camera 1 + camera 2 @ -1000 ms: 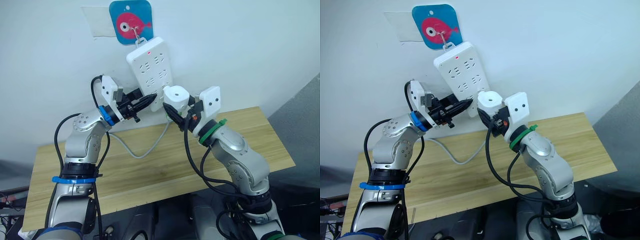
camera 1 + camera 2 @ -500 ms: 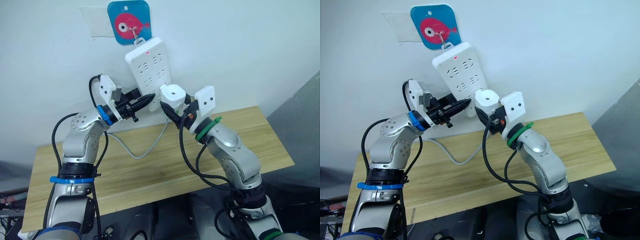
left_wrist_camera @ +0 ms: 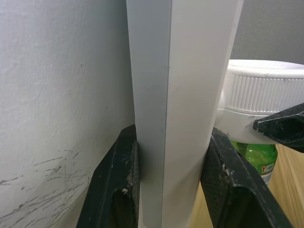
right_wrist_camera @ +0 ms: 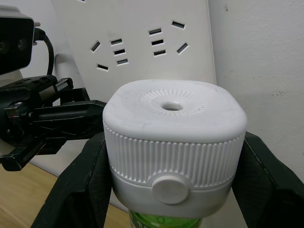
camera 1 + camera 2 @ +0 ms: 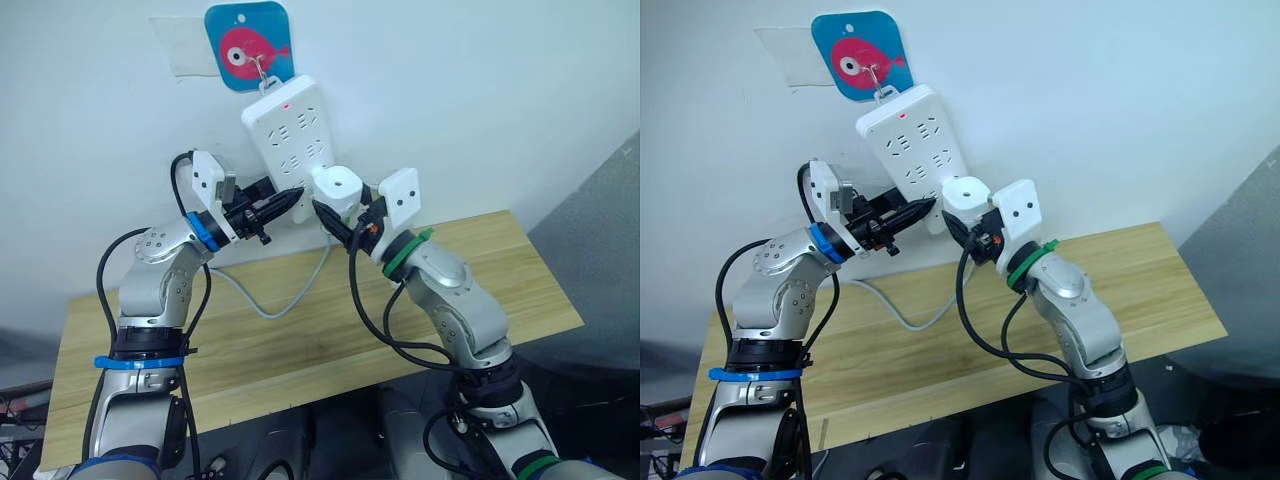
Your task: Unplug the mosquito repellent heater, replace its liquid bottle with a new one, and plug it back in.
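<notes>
1. Head views: the right hand [image 5: 335,215] is gripping the heater [image 5: 337,189], carrying it against the lower end of the strip [image 5: 288,137] hanging on the wall. A second ago the heater was sitting further from the strip; it has been closing in, so the plug-in step looks to be under way. The left hand [image 5: 287,200] is pinching the strip's lower edge, opposite the right hand, steadying it. The cable [image 5: 280,295] is trailing below both hands onto the table [image 5: 300,340].

2. Left wrist view: the fingers [image 3: 118,185] are clamping the strip's [image 3: 175,95] edge on both sides. The heater's ribbed white rim [image 3: 263,92] is sitting just beyond, with the green bottle [image 3: 256,156] showing beneath it.

3. Right wrist view: the fingers [image 4: 80,190] are holding the heater [image 4: 173,147] from either side. It is white, rounded, ribbed around its band, with a round vent on top, a button in front and green at the base. The prongs are hidden, so seating cannot be judged.
</notes>
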### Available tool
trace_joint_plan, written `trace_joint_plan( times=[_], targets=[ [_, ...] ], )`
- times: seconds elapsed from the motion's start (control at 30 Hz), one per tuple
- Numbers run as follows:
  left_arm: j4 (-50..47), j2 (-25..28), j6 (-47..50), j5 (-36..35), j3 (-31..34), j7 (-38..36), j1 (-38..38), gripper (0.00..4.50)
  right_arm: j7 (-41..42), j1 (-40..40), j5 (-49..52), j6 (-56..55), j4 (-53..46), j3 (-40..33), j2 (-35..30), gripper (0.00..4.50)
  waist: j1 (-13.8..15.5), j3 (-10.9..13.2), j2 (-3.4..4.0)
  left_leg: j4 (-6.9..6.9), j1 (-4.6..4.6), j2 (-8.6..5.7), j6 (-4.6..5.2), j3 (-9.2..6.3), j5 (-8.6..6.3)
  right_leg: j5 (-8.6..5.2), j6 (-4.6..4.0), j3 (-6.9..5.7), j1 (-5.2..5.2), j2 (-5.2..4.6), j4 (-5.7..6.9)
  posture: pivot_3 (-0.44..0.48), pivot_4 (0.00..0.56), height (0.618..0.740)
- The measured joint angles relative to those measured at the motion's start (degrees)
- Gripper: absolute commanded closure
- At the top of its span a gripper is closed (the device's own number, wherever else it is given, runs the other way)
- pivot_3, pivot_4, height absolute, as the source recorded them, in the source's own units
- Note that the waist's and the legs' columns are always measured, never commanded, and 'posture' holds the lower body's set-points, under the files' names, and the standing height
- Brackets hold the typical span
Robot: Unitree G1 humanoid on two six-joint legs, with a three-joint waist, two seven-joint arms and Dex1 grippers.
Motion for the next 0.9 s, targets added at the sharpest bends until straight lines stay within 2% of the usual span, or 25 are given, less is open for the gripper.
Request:
trace_joint_plan(
  times=[0.23, 0.3, 0.4, 0.53, 0.7, 0.9],
  targets=[
    [-0.5, 0.4, 0.6, 0.1, 0.6, 0.2, 0.4, 3.20, 0.3, -0.9, -0.8, 0.1, 0.9, 0.5, 0.0, 1.52, -0.3, 0.0, -0.01, 0.00, 0.15, 0.01, -0.03, 0.09, 0.02, 0.00, 0.00, 0.04, -0.01, 0.00, 0.27, -0.098, 0.239, 0.740],
    [-0.7, 0.4, 0.5, 0.1, 0.6, 0.3, 0.5, 3.20, 0.4, -0.9, -0.8, 0.1, 0.8, 0.5, 0.0, 0.79, -0.3, 0.0, -0.01, 0.00, 0.15, 0.01, -0.04, 0.13, 0.02, 0.00, 0.00, 0.05, -0.03, 0.00, 0.27, -0.096, 0.236, 0.740],
    [-1.4, -0.4, 0.6, -0.4, -0.4, -0.1, 0.7, 3.20, -0.3, -0.7, -0.8, 0.9, -0.3, 0.2, -0.2, 0.01, 0.3, -0.1, -0.04, -0.04, 0.15, 0.03, -0.07, 0.11, 0.02, -0.02, -0.02, -0.09, -0.04, -0.02, 0.19, -0.097, 0.234, 0.740],
    [-1.5, 0.1, -0.2, -0.2, -0.8, -1.0, 0.6, 3.20, 0.0, 1.9, -0.3, 3.4, -5.6, 0.3, -1.8, 0.01, 0.8, -0.2, -0.02, -0.15, -0.09, -0.03, 0.04, 0.06, -0.08, -0.03, -0.04, -0.24, -0.05, -0.09, -0.36, -0.103, 0.236, 0.740],
    [-1.0, 0.1, -0.5, 0.0, -0.8, -1.1, 0.5, 3.20, 0.7, 6.1, 1.9, 7.9, -12.4, -0.3, -4.6, 0.01, 0.7, -0.3, -0.06, -0.09, -0.11, -0.01, 0.06, 0.09, -0.09, -0.02, -0.03, -0.24, -0.06, -0.10, -0.34, -0.114, 0.241, 0.740],
    [0.6, 0.5, -1.1, 0.2, -0.9, -1.8, -0.4, 3.20, 3.1, 9.1, 8.2, 14.3, -20.9, -4.5, -9.4, 0.01, 0.8, -0.3, -0.07, -0.07, -0.10, 0.00, 0.04, 0.05, -0.08, -0.02, -0.03, -0.29, -0.04, -0.09, -0.30, -0.114, 0.246, 0.740]
  ],
)
